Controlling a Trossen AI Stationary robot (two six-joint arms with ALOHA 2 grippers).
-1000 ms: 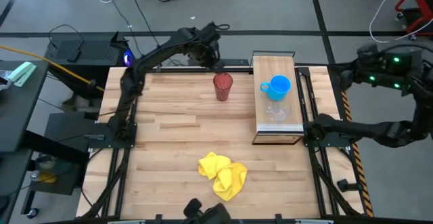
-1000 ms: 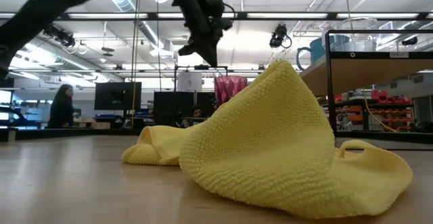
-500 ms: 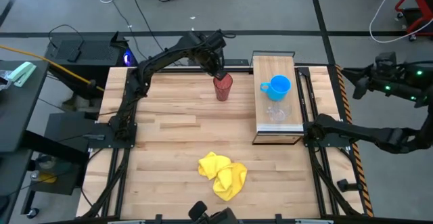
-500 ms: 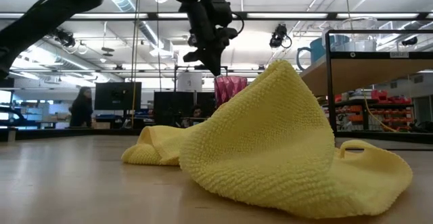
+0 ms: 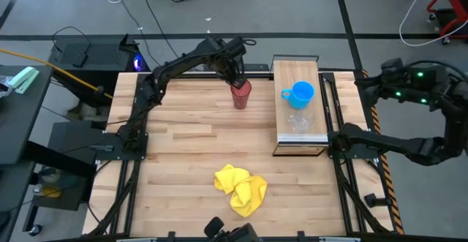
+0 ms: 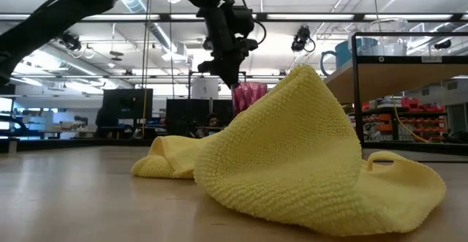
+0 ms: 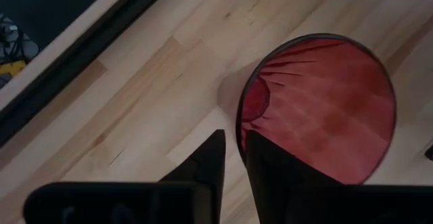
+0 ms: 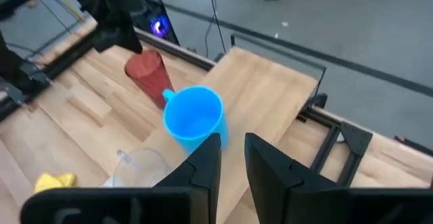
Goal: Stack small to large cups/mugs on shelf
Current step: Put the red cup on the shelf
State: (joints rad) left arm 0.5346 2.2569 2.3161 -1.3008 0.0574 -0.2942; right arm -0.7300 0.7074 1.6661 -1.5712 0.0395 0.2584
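Standing upright on the table (image 5: 183,125), ribbed dark red translucent tumbler (image 5: 240,93).

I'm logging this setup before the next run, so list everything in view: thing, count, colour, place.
tumbler: one, dark red translucent, upright on the tabletop, left of the shelf.
mug: one, bright blue with handle, on the shelf.
clear cup: one, see-through, on the shelf, nearer the front than the mug.
shelf: one, light wood, raised platform at the table's right side.
cloth: one, yellow, crumpled on the tabletop near the front.
table: one, light wood planks.
left pincer: one, dark, fingers straddling the tumbler's rim, one inside and one outside.
right pincer: one, dark, raised beyond the table's right edge, fingers apart, holding nothing.
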